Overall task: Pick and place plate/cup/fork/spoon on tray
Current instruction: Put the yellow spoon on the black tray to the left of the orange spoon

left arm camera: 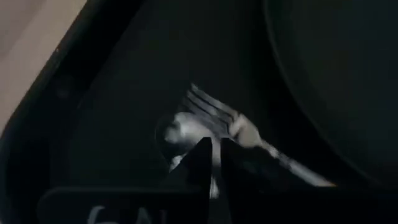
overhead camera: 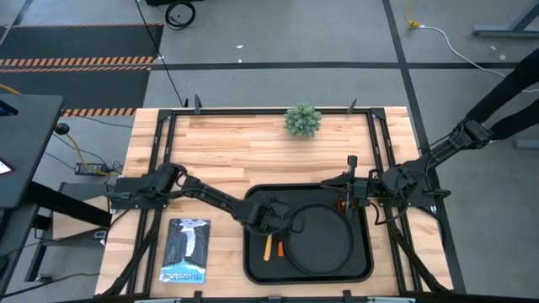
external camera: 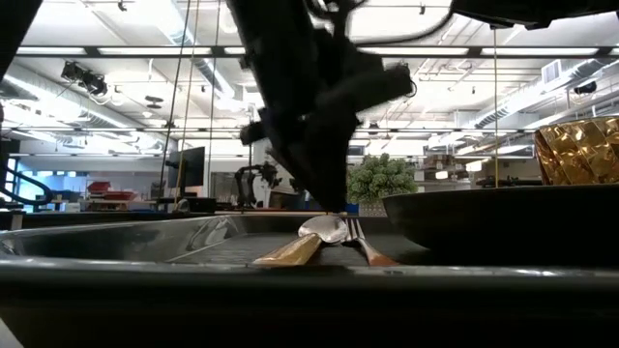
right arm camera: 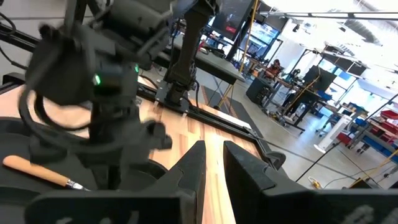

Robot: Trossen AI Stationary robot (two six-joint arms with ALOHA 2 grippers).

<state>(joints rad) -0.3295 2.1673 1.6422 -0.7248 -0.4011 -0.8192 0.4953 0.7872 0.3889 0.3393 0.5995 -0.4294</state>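
Tray rim [external camera: 290,275] before spoon [external camera: 302,246], fork [external camera: 363,246]

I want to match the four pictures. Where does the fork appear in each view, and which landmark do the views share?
High view: the fork lies in the tray, beside the plate.
Low view: the fork is at the centre, under the left gripper, touching the spoon.
Left wrist view: the fork is at the centre, just beyond this gripper's fingers.
Right wrist view: a wooden-looking handle shows; whether fork or spoon, I cannot tell.
Shared landmark: the tray.
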